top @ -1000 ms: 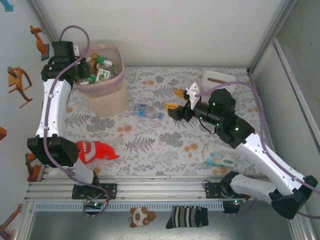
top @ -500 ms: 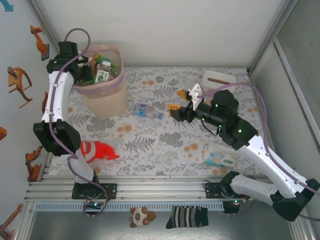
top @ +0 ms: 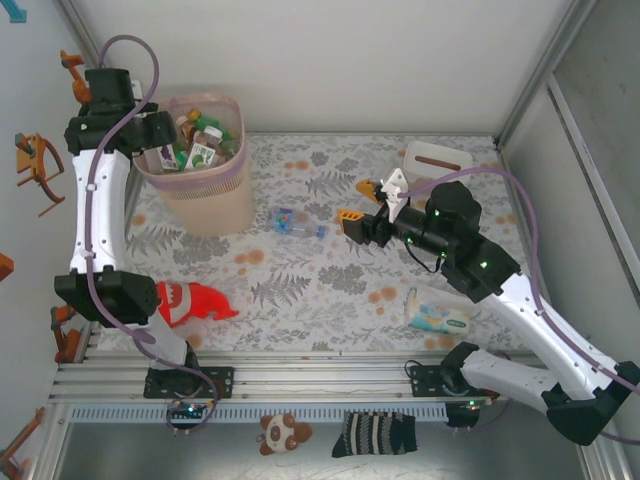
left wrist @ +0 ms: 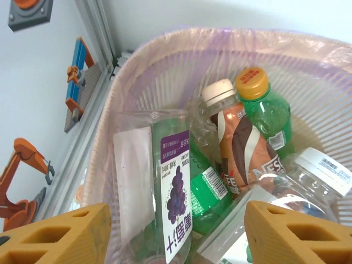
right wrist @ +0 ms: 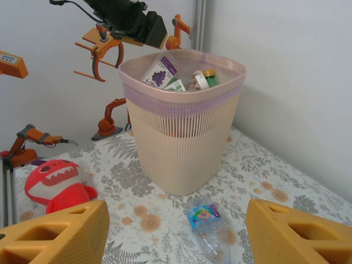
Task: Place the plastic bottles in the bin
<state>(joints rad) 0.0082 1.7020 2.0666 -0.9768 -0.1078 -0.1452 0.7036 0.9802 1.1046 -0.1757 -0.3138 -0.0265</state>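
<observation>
The pale pink-beige bin (top: 212, 205) stands at the table's back left and holds several plastic bottles (top: 200, 148). Inside it lie a grape-label bottle (left wrist: 176, 192), a green one with an orange cap (left wrist: 265, 110) and a brown-label one (left wrist: 235, 146). My left gripper (top: 158, 140) hangs open above the bin's left rim, nothing between its fingers (left wrist: 66, 234). One crushed clear bottle with a blue label (top: 297, 224) lies on the table right of the bin (right wrist: 181, 148). My right gripper (top: 356, 200) is open just right of that bottle (right wrist: 209, 223), above the table.
A red plush fish (top: 190, 300) lies near the front left. The wipes pack (top: 438, 312) sits under my right arm, and a white tissue box (top: 437, 160) is at the back right. Orange toy arms (top: 35, 165) hang on the left wall.
My left gripper's jaws have widened above the bin, and that arm has risen slightly. The right gripper has barely shifted.
</observation>
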